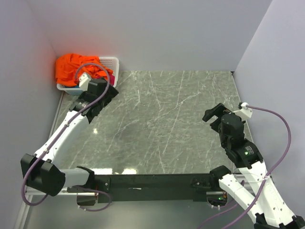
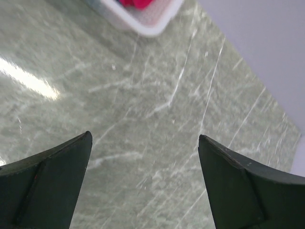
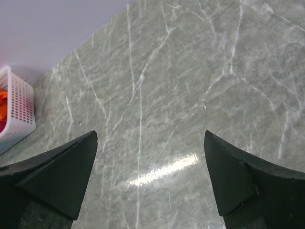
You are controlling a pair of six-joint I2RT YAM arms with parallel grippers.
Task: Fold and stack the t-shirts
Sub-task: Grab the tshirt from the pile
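Note:
The bright orange t-shirt [image 1: 75,67] lies heaped in the white lattice basket [image 1: 111,62] at the far left corner. A bit of magenta-pink cloth [image 2: 138,3] shows in the basket in the left wrist view. A strip of orange cloth [image 3: 2,98] shows in the right wrist view. The salmon-pink shirt is hidden. My left gripper [image 1: 113,93] is open and empty just in front of the basket. My right gripper [image 1: 213,112] is open and empty above the table at the right.
The grey marble table [image 1: 162,119] is walled on the left, back and right. The basket's corner [image 2: 150,26] lies just beyond the left fingers [image 2: 52,181]. The basket's wall [image 3: 16,112] shows far left in the right wrist view.

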